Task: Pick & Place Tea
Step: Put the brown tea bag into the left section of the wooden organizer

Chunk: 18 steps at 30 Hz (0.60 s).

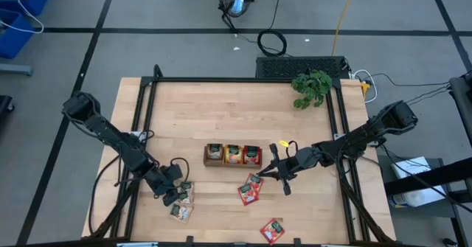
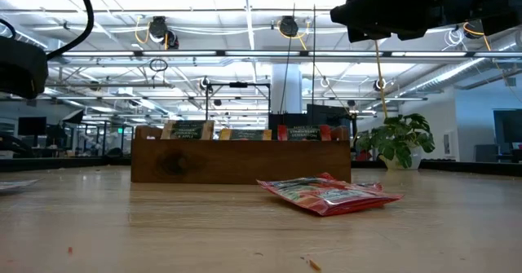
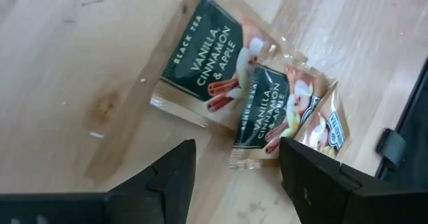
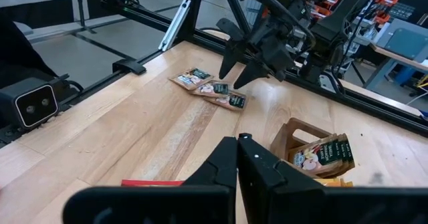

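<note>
The left gripper is hovering, fingers apart and empty, above the dark green tea sachets, seemingly not touching; the right gripper is sitting closed

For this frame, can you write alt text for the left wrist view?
The left gripper hangs open just above three overlapping dark green tea sachets lying flat on the wooden table, its two dark fingers straddling the middle sachet's edge.

In the left wrist view, the third dark green vanilla sachet is half covered by its neighbour; in the low view, the long brown wooden tray hides its sachets' lower halves; their labels are too small to read.
</note>
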Motion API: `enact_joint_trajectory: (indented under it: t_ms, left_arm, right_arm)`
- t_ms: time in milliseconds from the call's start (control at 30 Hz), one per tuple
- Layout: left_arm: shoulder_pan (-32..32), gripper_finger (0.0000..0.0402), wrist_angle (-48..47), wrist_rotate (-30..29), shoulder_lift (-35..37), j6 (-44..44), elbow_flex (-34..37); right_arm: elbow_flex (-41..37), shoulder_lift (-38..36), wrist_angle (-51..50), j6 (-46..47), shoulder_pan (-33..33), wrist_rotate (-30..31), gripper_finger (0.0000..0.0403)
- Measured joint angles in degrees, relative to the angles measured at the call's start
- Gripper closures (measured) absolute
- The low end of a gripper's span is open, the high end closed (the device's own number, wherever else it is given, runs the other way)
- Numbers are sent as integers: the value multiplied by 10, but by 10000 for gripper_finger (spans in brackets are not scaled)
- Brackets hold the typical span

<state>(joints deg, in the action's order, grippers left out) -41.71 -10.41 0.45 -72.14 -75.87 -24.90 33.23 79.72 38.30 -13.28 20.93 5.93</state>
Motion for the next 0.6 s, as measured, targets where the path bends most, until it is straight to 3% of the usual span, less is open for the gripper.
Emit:
enact_joint_trajectory:
  t_ms: [600]
  left_arm:
    - [0, 199, 101, 20, -74, 29, -2]
  right_arm:
    - [0, 0, 0, -1, 0, 0, 401]
